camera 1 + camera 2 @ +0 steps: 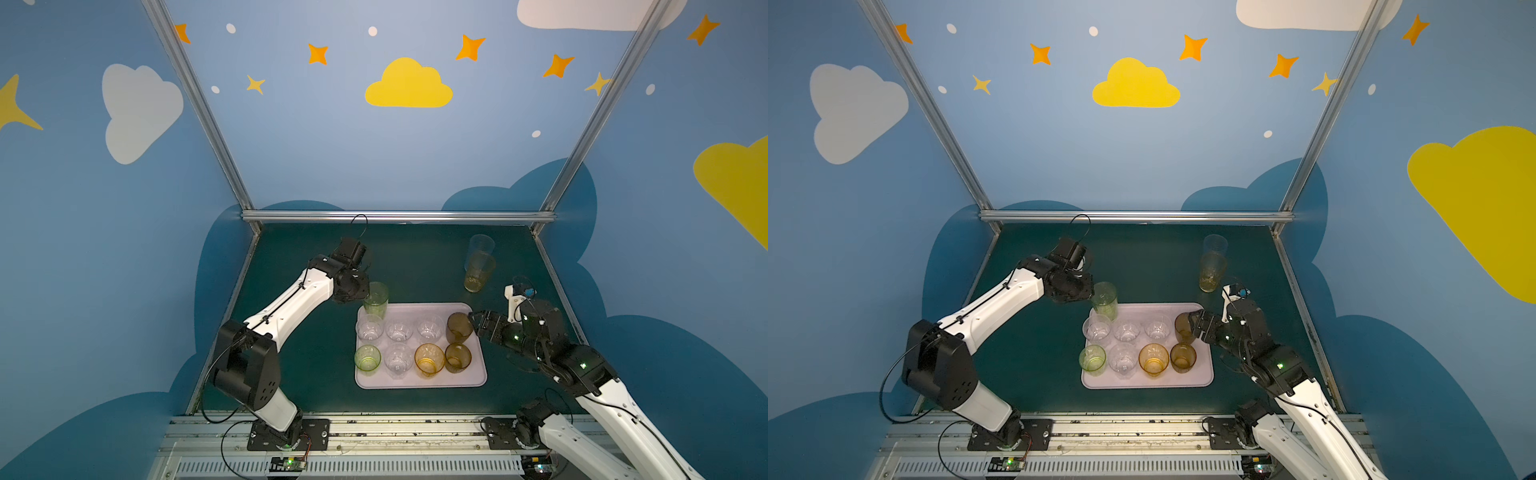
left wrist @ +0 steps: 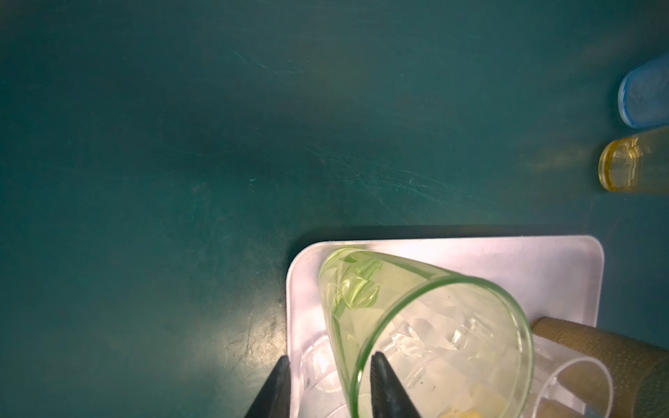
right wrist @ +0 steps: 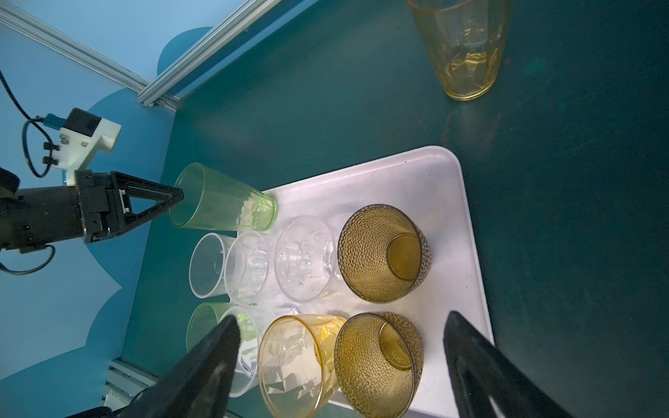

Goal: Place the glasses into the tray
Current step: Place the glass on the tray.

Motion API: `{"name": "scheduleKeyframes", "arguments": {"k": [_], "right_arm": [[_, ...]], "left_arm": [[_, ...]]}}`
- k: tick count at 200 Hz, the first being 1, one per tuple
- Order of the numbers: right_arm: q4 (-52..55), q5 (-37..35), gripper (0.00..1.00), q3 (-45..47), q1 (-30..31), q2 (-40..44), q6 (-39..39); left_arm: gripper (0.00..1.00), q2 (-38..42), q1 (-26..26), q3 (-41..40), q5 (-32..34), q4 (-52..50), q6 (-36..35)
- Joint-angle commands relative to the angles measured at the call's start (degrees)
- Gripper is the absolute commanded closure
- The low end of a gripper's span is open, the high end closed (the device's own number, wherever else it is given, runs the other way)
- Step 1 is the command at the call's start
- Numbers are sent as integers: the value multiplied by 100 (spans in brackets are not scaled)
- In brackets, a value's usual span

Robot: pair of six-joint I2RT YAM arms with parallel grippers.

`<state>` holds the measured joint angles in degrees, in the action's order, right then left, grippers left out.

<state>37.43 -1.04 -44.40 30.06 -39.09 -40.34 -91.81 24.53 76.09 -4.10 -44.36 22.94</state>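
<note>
Tall green glass stands in the tray's far corner. Release step, I'd say: left hand straddles its rim, slightly parted. Right hand gapes empty. Next: withdraw cleanly, then amber glass and blue glass off the counter.

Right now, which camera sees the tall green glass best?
The right wrist view: the tall green glass shows whole, rim to base, standing at a corner of the tray. The left wrist view is so close that its rim is cut off. Both top views show it small and far off.
</note>
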Motion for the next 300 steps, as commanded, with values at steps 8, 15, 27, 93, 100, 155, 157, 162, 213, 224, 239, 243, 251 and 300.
{"name": "scheduleKeyframes", "arguments": {"k": [8, 15, 27, 93, 100, 155, 157, 162, 213, 224, 239, 243, 251, 300], "right_arm": [[10, -24, 13, 73, -39, -11, -106], [10, -17, 13, 73, -44, -11, -106], [10, 2, 13, 81, -49, -11, -113], [36, 47, 13, 75, -123, 7, -171], [54, 52, 13, 66, -132, 11, -176], [122, 59, 13, -5, -226, -60, -141], [124, 64, 13, -4, -228, -71, -141], [126, 68, 13, -18, -239, -93, -133], [185, 121, 13, -314, -334, -420, 17], [221, 122, 13, -429, -365, -524, 71], [288, 128, 12, -595, -395, -670, 153], [299, 137, 12, -643, -409, -700, 179], [324, 139, 12, -735, -434, -787, 233], [494, 211, 13, -1431, -696, -1376, 468]], "left_arm": [[58, 185, 8, -94, 159, 13, -57], [56, 219, 8, -99, 179, 15, -61], [51, 285, 8, -133, 190, 68, -62], [27, 685, -34, -165, 192, 213, -87], [23, 768, -44, -165, 207, 229, -88], [0, 2040, -143, -678, 339, 834, -260], [0, 2102, -151, -700, 357, 844, -283], [0, 2229, -166, -743, 414, 865, -332], [0, 3215, -515, -1324, 861, 912, -1026], [0, 3367, -571, -1452, 924, 903, -1089], [0, 3587, -614, -1653, 926, 965, -1081], [0, 3649, -621, -1709, 901, 991, -1081], [0, 3761, -638, -1827, 862, 1037, -1066], [0, 4138, -781, -2284, 666, 1070, -1072]]}}
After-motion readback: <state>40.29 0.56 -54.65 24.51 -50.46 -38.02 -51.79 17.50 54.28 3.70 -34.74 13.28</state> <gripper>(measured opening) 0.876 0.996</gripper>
